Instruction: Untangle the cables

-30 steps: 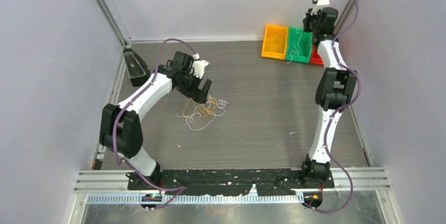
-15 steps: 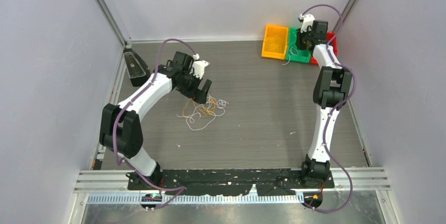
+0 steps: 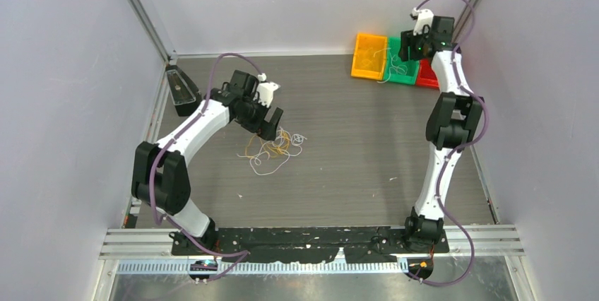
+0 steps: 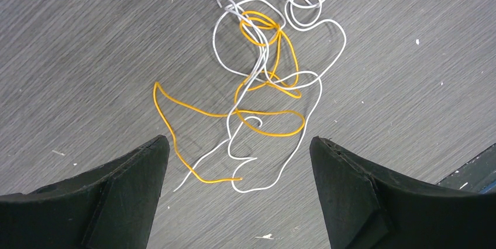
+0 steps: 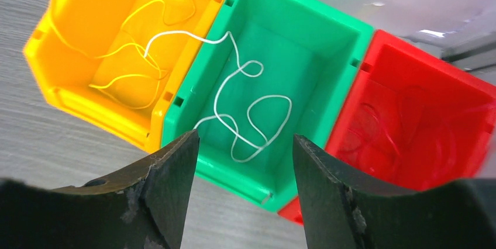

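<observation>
A loose tangle of cables (image 4: 263,85), white and orange, lies on the grey table (image 3: 353,145). My left gripper (image 4: 240,141) hovers just above the tangle's near end, open and wide, with nothing between the fingers. In the top view the tangle of cables (image 3: 272,147) sits right below the left gripper (image 3: 272,121). My right gripper (image 5: 245,135) stands open and empty over the green bin (image 5: 304,21). A white cable (image 5: 251,109) lies in that bin, one end draped over the rim into the yellow bin (image 5: 88,3).
Thin yellow cables (image 5: 134,62) lie in the yellow bin, red ones (image 5: 392,144) in the red bin (image 5: 421,68). The three bins stand side by side at the back right (image 3: 400,64). A black object (image 3: 182,90) rests by the left wall.
The right gripper dipped toward the bins, opened and let go of the white cable, which now lies in the green bin. The left arm has barely moved.
</observation>
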Motion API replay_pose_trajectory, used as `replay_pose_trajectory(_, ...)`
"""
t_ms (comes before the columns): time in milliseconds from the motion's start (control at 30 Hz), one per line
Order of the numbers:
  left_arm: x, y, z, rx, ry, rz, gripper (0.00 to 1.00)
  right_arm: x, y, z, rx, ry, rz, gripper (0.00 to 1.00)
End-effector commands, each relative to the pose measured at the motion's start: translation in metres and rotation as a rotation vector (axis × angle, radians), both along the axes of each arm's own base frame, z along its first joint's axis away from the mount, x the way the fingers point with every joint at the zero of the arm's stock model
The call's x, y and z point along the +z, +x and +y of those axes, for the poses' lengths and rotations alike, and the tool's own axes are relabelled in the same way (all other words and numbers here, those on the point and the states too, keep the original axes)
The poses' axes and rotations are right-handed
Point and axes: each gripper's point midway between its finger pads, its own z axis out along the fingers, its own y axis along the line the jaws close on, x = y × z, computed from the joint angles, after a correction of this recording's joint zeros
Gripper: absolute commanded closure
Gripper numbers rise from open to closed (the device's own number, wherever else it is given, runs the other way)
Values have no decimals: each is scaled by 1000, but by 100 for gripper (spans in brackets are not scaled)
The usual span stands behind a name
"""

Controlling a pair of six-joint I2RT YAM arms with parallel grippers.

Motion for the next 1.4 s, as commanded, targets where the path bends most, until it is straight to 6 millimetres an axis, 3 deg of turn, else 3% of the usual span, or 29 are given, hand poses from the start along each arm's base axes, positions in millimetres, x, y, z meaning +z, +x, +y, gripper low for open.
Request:
replay_pose_trajectory(0, 13, -1, 0, -15, -33, -50, 8, 86, -28, 2, 38, 68, -96, 36)
replay_pose_trajectory(100, 11, -2, -1, -21, -37, -42, 8, 72, -32, 9, 56, 100, -57, 39)
replay_pose_trajectory(233, 13, -2, 0, -26, -29, -37, 8, 60, -20, 9, 17, 162, -26, 42)
replay_pose_trajectory(500, 17, 1, 5, -20, -12, -40, 8, 15, -2, 15, -31, 152, 21, 39)
replay_pose_trajectory(700, 17, 3, 8, -10, -6, -37, 8, -14, -3, 9, -24, 95, 75, 37)
replay_pose_trajectory(867, 13, 5, 7, -5, -6, -20, 9, -13, 7, 2, -45, 25, 61, 34)
replay_pose_trajectory(1167, 16, 16, 7, 12, -3, -24, 9, -23, 14, 15, 5, -114, 85, 29)
replay_pose_trajectory(1367, 15, 17, 10, 30, -4, -18, 9, -51, 4, 9, 36, -203, 150, 26)
